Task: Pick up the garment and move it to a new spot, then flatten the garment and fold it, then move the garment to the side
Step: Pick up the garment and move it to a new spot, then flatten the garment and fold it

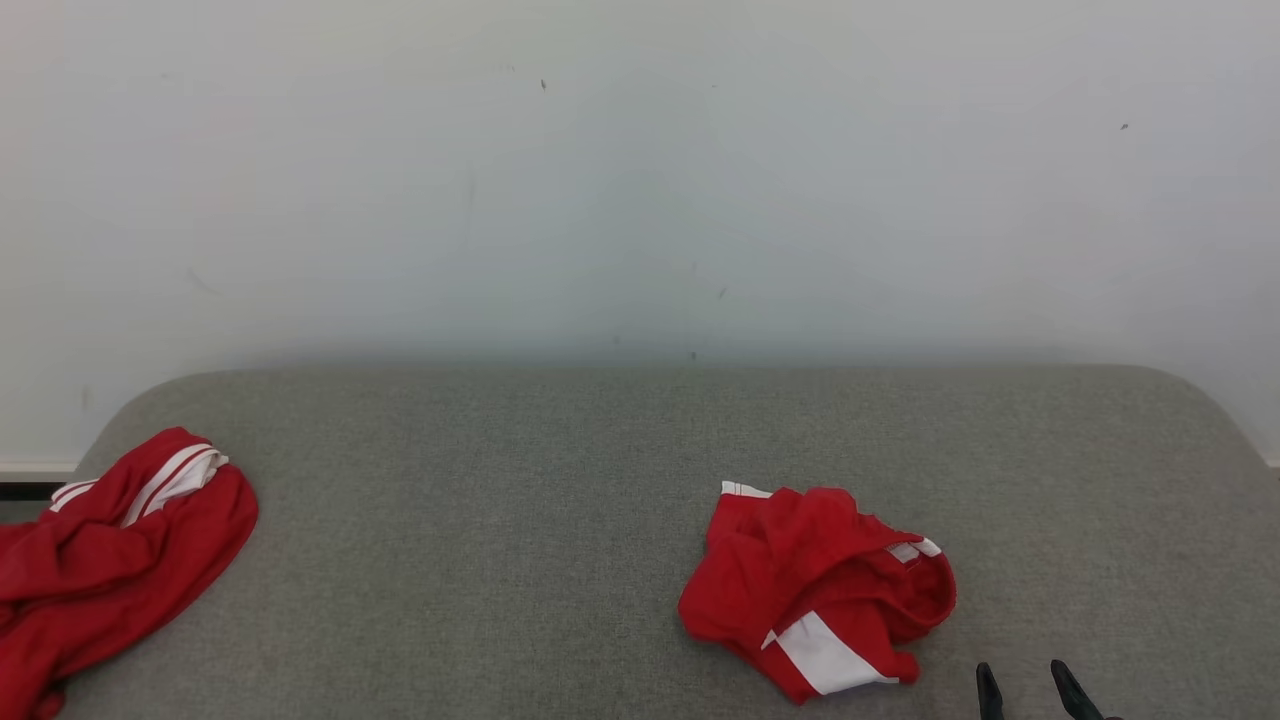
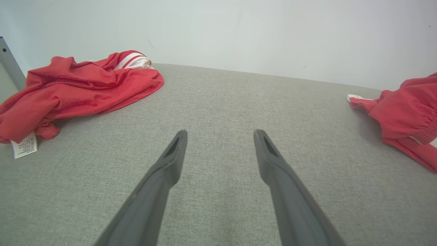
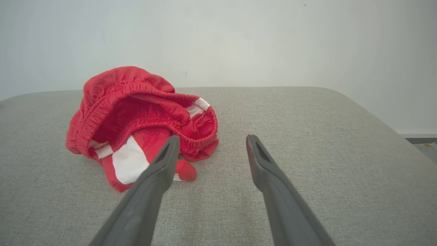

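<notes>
Far-left red garment (image 1: 110, 560) partly off-frame; right pincer (image 1: 1022, 672) tips only, btm edge; tag (image 2: 24, 146) print illegible.

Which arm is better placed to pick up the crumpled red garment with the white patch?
Right: the open right gripper is close beside the garment; from the left gripper it lies far aside.

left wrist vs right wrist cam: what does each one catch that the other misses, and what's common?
Left wrist, not right wrist: the sprawled red garment with its white care label, a grey metal post near it, and the left gripper, jaws open.
Right wrist, not left wrist: the crumpled red garment's elastic waistband opening, the fabric surface's rounded far corner, and the right gripper, jaws open.
Both: the crumpled red garment (just its edge in the left wrist view), the grey fabric surface and the white wall.
</notes>
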Motion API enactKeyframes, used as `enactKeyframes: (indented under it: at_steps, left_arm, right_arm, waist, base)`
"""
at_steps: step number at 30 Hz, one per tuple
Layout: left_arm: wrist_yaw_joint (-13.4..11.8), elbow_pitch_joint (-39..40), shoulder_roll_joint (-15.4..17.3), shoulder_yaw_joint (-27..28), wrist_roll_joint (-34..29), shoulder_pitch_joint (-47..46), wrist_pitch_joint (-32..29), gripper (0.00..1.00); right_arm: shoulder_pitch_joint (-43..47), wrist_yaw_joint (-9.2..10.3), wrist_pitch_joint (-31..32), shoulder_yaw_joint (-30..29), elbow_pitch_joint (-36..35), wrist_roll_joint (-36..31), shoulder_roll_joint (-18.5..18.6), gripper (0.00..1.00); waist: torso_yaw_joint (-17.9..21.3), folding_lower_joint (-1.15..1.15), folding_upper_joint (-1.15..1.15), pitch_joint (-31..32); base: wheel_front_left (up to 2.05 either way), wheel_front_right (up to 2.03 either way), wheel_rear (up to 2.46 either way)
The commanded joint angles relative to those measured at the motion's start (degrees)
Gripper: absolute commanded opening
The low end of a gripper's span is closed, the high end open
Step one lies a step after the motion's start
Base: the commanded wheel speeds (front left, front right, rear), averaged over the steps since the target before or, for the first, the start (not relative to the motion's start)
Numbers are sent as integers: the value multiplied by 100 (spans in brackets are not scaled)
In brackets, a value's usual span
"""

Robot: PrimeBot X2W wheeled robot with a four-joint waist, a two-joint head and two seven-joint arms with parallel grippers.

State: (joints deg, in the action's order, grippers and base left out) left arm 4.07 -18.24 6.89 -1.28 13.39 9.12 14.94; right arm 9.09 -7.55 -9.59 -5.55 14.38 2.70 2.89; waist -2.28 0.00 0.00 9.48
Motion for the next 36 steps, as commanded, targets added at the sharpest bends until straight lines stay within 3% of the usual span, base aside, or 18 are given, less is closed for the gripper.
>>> enactKeyframes:
  at_steps: [1, 23, 29, 36]
  left_arm:
    - [14, -21, 22, -16, 19, -72, 5, 100]
    - [10, -56, -52, -185, 102, -76, -1, 100]
    - [102, 33, -160, -470, 175, -268, -80, 100]
    - [210, -11, -313, -1197, 115, -775, -297, 100]
  right_arm:
    - [-51, 12, -3, 7, -32, 25, -3, 100]
    - [-70, 12, 4, 151, -68, 66, -3, 100]
    - [-128, 12, 64, 181, -143, -36, -3, 100]
    - [-218, 12, 137, 227, -213, -139, -2, 100]
  waist:
    - [29, 0, 0, -10]
    - [249, 0, 0, -123]
    - [549, 0, 0, -222]
    - [1288, 0, 0, -457]
  base:
    - [0, 0, 0]
    - [0, 0, 0]
    - [0, 0, 0]
    - [0, 0, 0]
